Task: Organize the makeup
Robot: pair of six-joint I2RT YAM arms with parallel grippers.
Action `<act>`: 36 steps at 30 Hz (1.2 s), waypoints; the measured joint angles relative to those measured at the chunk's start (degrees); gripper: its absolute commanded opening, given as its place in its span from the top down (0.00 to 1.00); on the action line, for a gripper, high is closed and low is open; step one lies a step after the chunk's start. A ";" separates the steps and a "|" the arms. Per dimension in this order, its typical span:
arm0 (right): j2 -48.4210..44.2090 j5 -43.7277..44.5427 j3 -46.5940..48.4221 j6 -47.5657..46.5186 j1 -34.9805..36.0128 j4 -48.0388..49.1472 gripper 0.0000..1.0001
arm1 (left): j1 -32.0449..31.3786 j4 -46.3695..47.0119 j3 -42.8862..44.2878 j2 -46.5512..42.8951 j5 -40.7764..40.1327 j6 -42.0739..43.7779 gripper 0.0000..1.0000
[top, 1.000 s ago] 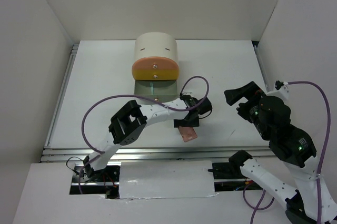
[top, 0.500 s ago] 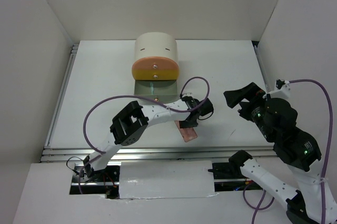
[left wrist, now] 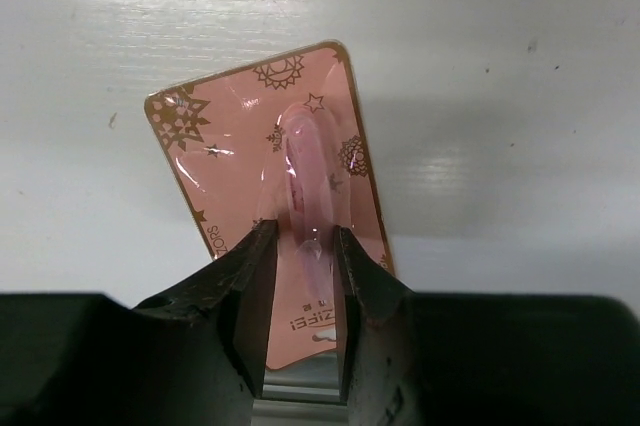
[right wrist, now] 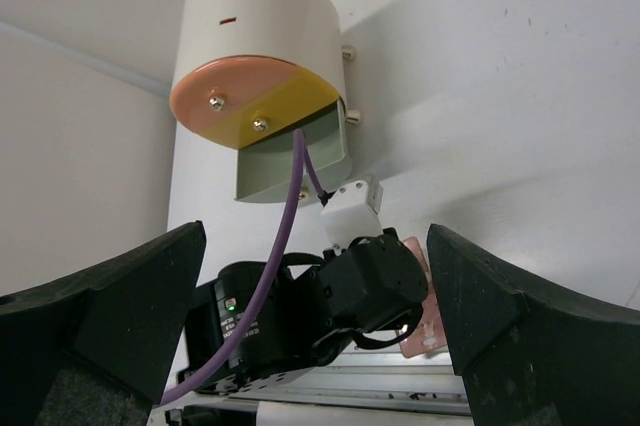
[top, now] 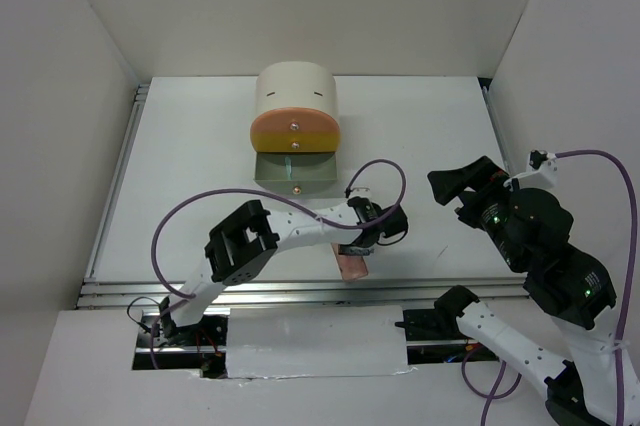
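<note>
The flat pink palette (top: 351,266) is in my left gripper (top: 356,249), near the table's front edge. In the left wrist view the jaws stand close on either side of the clear raised strip on the palette (left wrist: 262,161), gripping its near end, and the left gripper (left wrist: 300,238) holds it on the white table. My right gripper (top: 457,192) is open and empty, raised at the right. In its wrist view the right gripper (right wrist: 315,236) looks at the left wrist and the palette's edge (right wrist: 428,324). The brushes, sticks and dark case are out of view.
The cream drum-shaped box (top: 295,96) stands at the back middle, its lowest grey drawer (top: 293,172) pulled open; both also show in the right wrist view as the box (right wrist: 255,26) and the drawer (right wrist: 288,164). A purple cable (top: 385,168) loops above the left wrist. Metal rails (top: 200,291) run along the front edge.
My left gripper has moved toward the table's front edge with the pink palette in it. The right arm has shifted slightly.
</note>
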 measured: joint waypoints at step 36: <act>5.38 1.38 0.26 0.20 0.00 4.26 0.00 | 18.01 7.23 -13.94 -36.13 -5.31 3.85 1.00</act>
